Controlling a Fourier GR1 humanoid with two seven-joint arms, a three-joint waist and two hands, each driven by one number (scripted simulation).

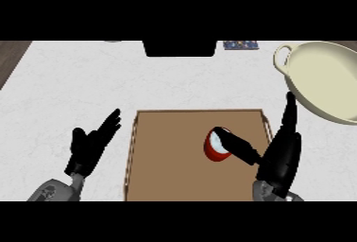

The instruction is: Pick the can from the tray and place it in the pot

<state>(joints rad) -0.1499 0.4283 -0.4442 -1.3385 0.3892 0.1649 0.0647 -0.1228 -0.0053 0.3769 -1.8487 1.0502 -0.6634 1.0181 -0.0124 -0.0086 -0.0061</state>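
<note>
A red can (216,150) with a pale top lies on the brown tray (174,160), right of the tray's middle. My right hand (281,151) is over the tray's right rim, fingers straight and pointing up, its thumb stretched left so that it touches or overlaps the can's upper right side. It is open. The cream pot (327,80) with a loop handle sits at the counter's far right, partly cut off by the view's edge. My left hand (93,142) rests open left of the tray, fingers up.
The white counter (77,80) runs around the tray. A black block (178,48) stands at the back centre, with a small dark patterned object (241,45) to its right. A dark wooden strip (12,59) borders the counter's far left.
</note>
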